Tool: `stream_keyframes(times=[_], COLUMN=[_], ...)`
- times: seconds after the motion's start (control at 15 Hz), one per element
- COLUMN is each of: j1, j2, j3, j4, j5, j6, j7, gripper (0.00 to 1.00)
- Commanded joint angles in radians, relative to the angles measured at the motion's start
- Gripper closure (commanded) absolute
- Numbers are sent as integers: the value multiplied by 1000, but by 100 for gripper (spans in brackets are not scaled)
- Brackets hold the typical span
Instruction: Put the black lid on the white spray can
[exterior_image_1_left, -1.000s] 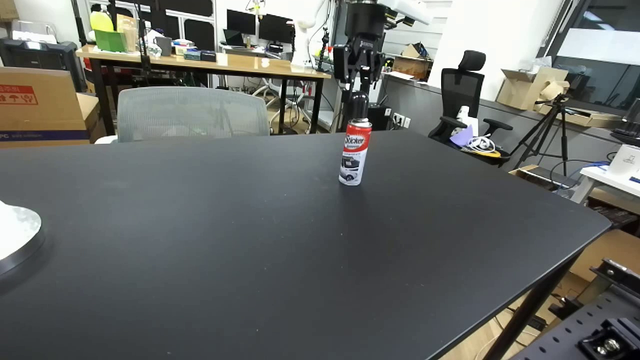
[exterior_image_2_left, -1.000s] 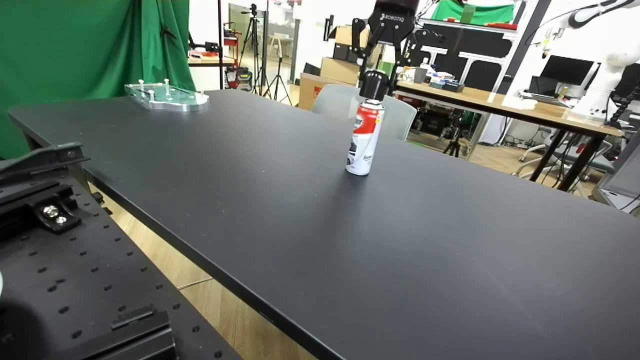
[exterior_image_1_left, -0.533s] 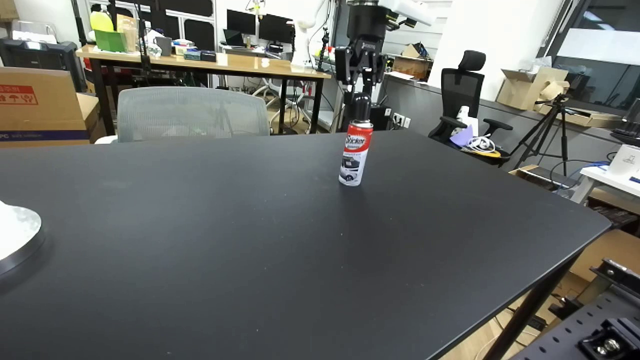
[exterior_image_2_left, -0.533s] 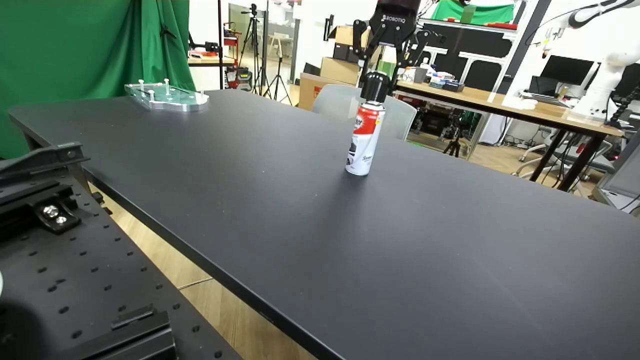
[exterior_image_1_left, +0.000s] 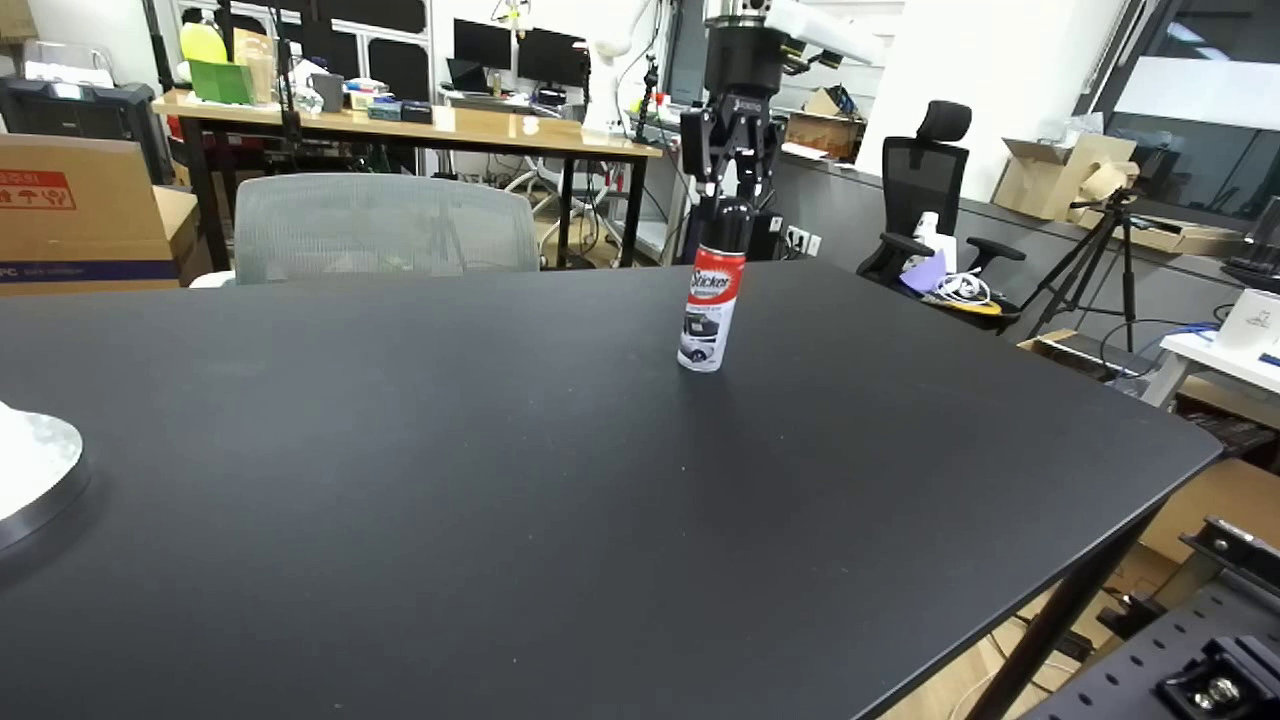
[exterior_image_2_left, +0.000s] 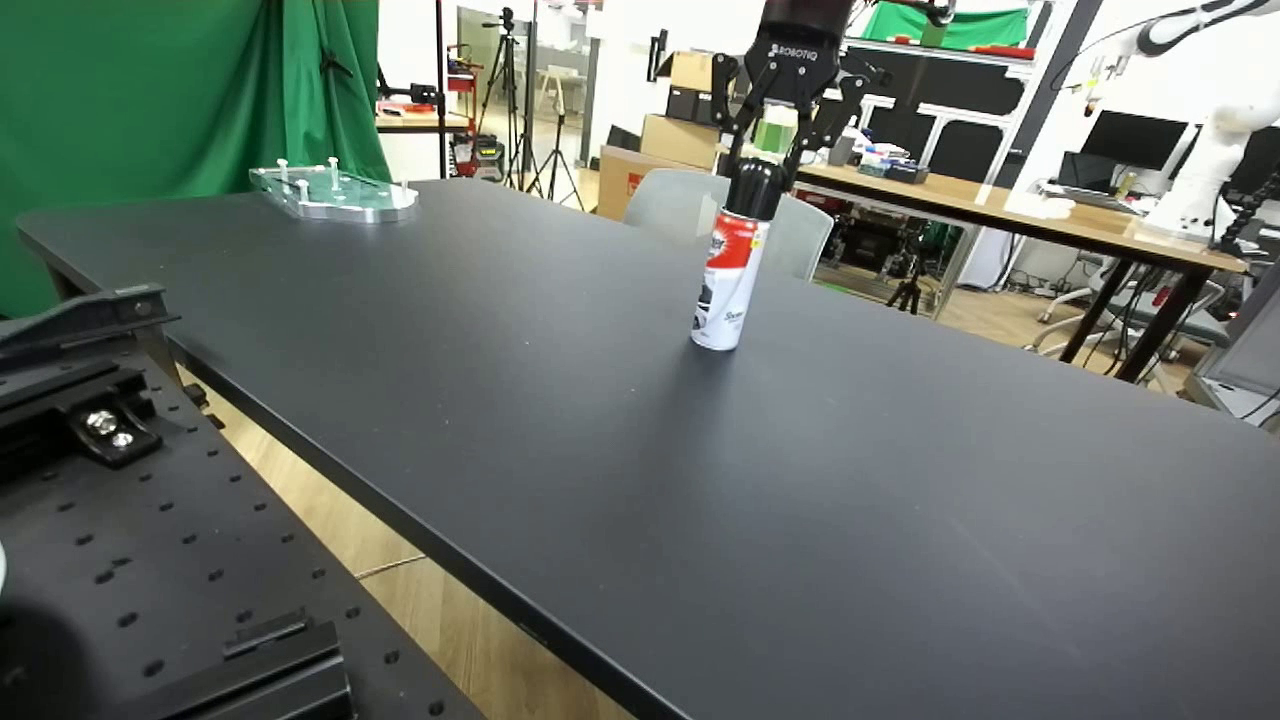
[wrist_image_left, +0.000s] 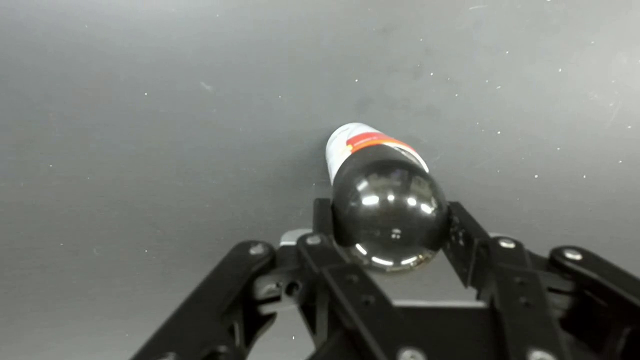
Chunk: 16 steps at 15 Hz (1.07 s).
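The white spray can (exterior_image_1_left: 711, 310) with its red label band stands upright on the dark table; it also shows in an exterior view (exterior_image_2_left: 729, 285) and below the lid in the wrist view (wrist_image_left: 348, 137). The glossy black lid (exterior_image_1_left: 728, 228) is at the can's top in both exterior views, with no gap seen between them (exterior_image_2_left: 755, 190). Whether it is fully seated I cannot tell. My gripper (wrist_image_left: 388, 217) is shut on the lid, one finger against each side in the wrist view. The lid hides most of the can's top there.
The dark table (exterior_image_1_left: 450, 480) extends around the can. A clear plate with white posts (exterior_image_2_left: 335, 192) lies at the table's far end. A grey chair (exterior_image_1_left: 385, 228) stands behind the table edge. A perforated black board (exterior_image_2_left: 200, 540) lies beside the table.
My gripper has moved down and slightly right in both exterior views with the lid. The can's silver top rim, visible before, is now covered. The can has not moved.
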Motion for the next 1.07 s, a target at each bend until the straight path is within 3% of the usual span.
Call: stream_keyframes(times=[0.0,0.13,0.27,0.47,1.0], j1=[1,0,2,5,18], j2=[1,-1,-6,-17,-93], j3=[-2,0,0,0,-2], j4=[-7,-8,-14,-25,-69], j5=[-20,-16,-19,-23,-65], j6=[2,-3,-4,-5,-20], j7=[37,34,35,37,57], gripper=[68,17,14,0,0])
